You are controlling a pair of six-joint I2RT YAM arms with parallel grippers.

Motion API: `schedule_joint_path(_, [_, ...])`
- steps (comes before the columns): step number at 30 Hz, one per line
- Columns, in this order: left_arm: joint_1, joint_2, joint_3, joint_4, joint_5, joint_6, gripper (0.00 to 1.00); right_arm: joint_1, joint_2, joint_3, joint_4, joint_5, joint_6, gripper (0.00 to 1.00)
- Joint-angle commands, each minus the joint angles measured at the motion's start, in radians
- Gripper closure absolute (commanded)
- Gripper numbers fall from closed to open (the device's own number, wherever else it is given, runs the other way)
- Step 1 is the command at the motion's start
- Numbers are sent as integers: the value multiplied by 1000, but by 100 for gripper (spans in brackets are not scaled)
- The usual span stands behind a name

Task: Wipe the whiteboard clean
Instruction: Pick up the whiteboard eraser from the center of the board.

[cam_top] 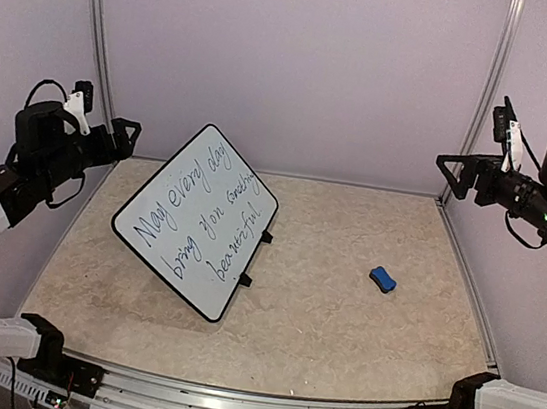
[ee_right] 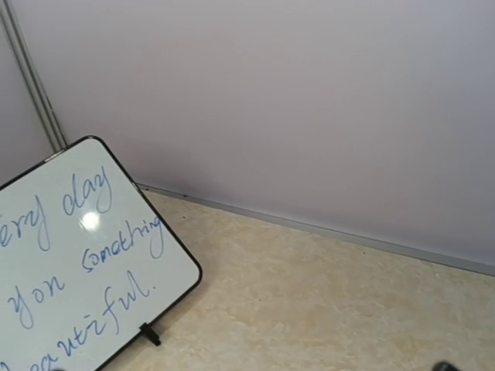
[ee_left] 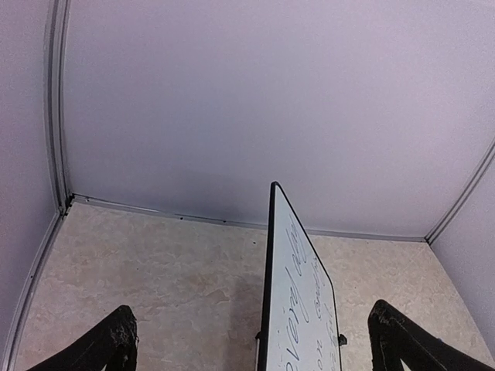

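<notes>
The whiteboard stands tilted on its two black clip feet on the left half of the table, with blue handwriting across its face. The left wrist view meets the whiteboard almost edge-on, and the right wrist view takes in its right part. A small blue eraser block lies on the table to the right of centre. My left gripper hangs open above the table's left edge, close to the board's upper corner, holding nothing. My right gripper is open high at the far right, also holding nothing.
Lilac walls enclose the beige table at the back and on both sides, with metal posts in the far corners. A metal rail runs along the near edge between the two arm bases.
</notes>
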Motion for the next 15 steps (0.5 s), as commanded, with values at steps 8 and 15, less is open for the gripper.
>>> schedule_joint_path(8, [11, 30, -7, 35, 58, -16, 1, -19, 42, 10, -30, -8, -68, 1])
schedule_joint_path(15, [13, 57, -8, 37, 69, -16, 1, -18, 195, 63, -137, 70, -67, 0])
